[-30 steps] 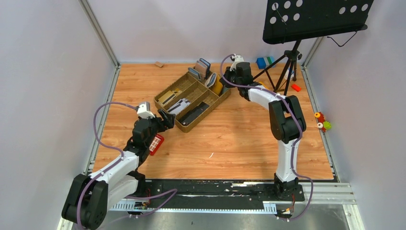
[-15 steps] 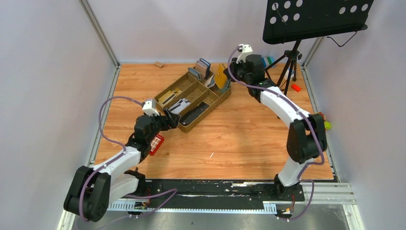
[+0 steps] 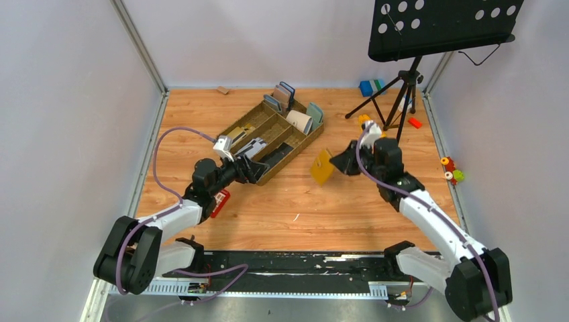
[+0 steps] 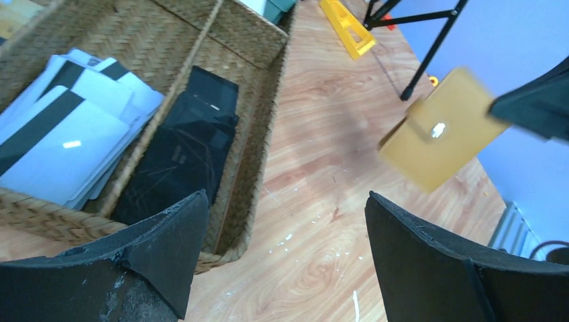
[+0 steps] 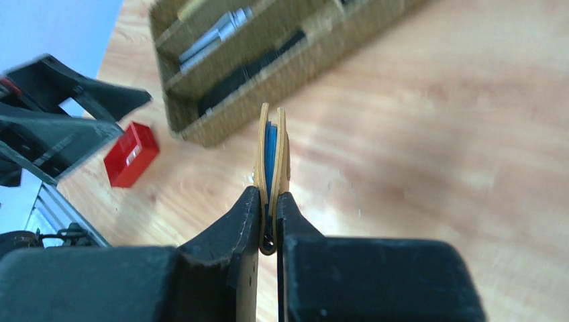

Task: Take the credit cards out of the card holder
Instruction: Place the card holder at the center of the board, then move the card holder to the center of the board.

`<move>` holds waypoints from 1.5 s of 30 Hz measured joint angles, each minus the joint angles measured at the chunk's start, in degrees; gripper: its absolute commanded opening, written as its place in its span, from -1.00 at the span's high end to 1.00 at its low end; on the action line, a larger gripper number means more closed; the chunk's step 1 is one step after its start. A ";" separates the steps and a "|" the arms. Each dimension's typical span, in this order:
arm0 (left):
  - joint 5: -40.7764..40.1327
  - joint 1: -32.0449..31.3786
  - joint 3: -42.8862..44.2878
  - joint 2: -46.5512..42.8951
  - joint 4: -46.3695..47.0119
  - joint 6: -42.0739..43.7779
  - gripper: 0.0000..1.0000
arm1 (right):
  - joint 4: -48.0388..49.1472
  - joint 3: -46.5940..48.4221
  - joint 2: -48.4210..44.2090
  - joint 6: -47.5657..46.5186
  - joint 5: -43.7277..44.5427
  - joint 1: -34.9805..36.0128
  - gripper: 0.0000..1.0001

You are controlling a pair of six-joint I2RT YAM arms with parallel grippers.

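Note:
My right gripper (image 3: 339, 164) is shut on the mustard-yellow card holder (image 3: 323, 167) and holds it closed in the air over the bare floor, right of the wicker tray. In the right wrist view the card holder (image 5: 272, 151) stands edge-on between my fingers, with a blue lining or card edge showing inside. It also shows in the left wrist view (image 4: 439, 127). The credit cards are hidden inside it. My left gripper (image 3: 257, 172) is open and empty at the tray's near corner; in the left wrist view its gap (image 4: 285, 231) is over bare wood.
The wicker tray (image 3: 305, 139) holds a long black slab (image 4: 181, 151), white-and-black papers (image 4: 64, 134), and upright grey and blue wallets (image 3: 285, 94). A small red basket (image 3: 219, 202) lies by my left arm. A music stand tripod (image 3: 396, 94) stands at the back right.
My right gripper lifted the card holder out of the tray's far end and carried it forward to mid-table. My left gripper advanced right along the tray's near corner.

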 measured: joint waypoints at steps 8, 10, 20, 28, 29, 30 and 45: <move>1.53 -4.79 1.68 1.03 -0.68 2.32 -0.80 | -1.07 -14.25 -4.39 7.74 4.33 -0.13 -0.49; 1.14 -8.33 3.58 1.66 -2.27 4.48 -0.76 | -2.69 -14.03 -5.03 6.88 8.39 -0.26 -0.53; -3.41 -21.33 12.33 13.92 -8.55 12.00 -0.47 | -7.67 -12.72 -8.00 0.07 23.34 -0.46 -0.25; -6.25 -26.88 17.64 23.54 -12.79 13.22 0.79 | -6.54 -10.36 3.15 -1.42 29.59 -0.96 0.99; -6.25 -27.76 19.10 25.05 -13.55 13.25 0.96 | -6.36 -9.97 4.59 -1.75 29.77 -1.25 1.00; -6.14 -29.00 21.53 27.21 -14.82 13.79 1.00 | -6.40 -9.20 6.58 -1.62 29.68 -1.88 1.00; -2.56 -31.08 36.76 40.28 -27.23 15.37 1.00 | -5.31 -4.70 19.56 -4.63 17.09 -3.85 1.00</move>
